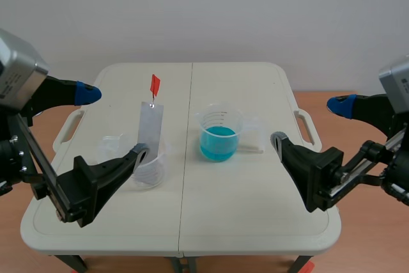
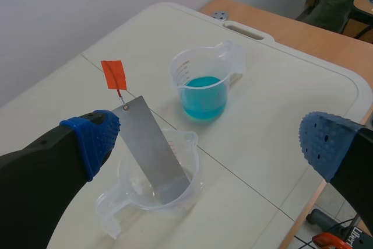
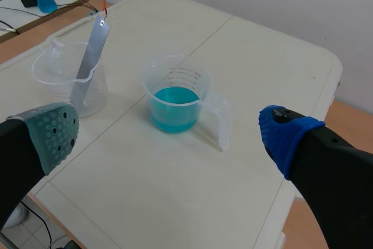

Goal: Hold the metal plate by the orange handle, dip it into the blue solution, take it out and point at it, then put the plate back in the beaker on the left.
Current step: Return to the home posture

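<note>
The metal plate (image 1: 151, 126) leans upright in the clear beaker (image 1: 152, 172) on the left, its orange handle (image 1: 154, 84) sticking up above it. To the right stands a beaker of blue solution (image 1: 219, 135). My left gripper (image 1: 114, 124) hangs open near the plate (image 2: 152, 150), the handle (image 2: 113, 74) just ahead of one pad (image 2: 93, 138); it touches nothing. My right gripper (image 1: 308, 123) is open to the right of the blue beaker (image 3: 175, 100), with the plate (image 3: 92, 56) farther off.
The white folding table (image 1: 255, 222) has a seam down its middle and carry handles at both sides. Wooden floor lies beyond its edges. A side table (image 3: 35, 10) with small items shows past the left beaker (image 3: 58, 68) in the right wrist view.
</note>
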`<state>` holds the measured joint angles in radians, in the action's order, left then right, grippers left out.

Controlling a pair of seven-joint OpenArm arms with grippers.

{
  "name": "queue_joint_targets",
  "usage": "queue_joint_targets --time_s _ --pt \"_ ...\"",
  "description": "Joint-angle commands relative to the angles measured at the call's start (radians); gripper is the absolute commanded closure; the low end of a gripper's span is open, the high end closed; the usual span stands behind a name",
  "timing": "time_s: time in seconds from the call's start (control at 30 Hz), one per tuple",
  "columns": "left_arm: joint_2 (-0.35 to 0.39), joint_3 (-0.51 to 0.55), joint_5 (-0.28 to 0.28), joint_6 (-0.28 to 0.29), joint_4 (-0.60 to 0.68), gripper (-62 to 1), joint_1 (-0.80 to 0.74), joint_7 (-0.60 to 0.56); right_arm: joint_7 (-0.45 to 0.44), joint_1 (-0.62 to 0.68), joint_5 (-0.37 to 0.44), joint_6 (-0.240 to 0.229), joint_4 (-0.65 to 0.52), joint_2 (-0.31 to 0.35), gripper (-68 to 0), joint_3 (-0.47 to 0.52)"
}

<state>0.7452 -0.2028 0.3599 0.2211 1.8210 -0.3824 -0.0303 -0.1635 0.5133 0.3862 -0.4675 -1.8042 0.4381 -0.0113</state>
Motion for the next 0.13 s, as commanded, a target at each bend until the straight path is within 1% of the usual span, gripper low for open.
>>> queue_joint_targets --time_s 0.0,0.1 --pt "-0.002 0.001 0.010 -0.001 0.005 -62.3 0.000 -0.014 -0.015 -0.012 0.010 0.000 -0.019 0.005 -64.4 0.006" --pt "-0.002 0.001 0.010 -0.001 0.005 -62.3 0.000 -0.014 -0.015 -0.012 0.010 0.000 -0.019 0.005 -64.4 0.006"
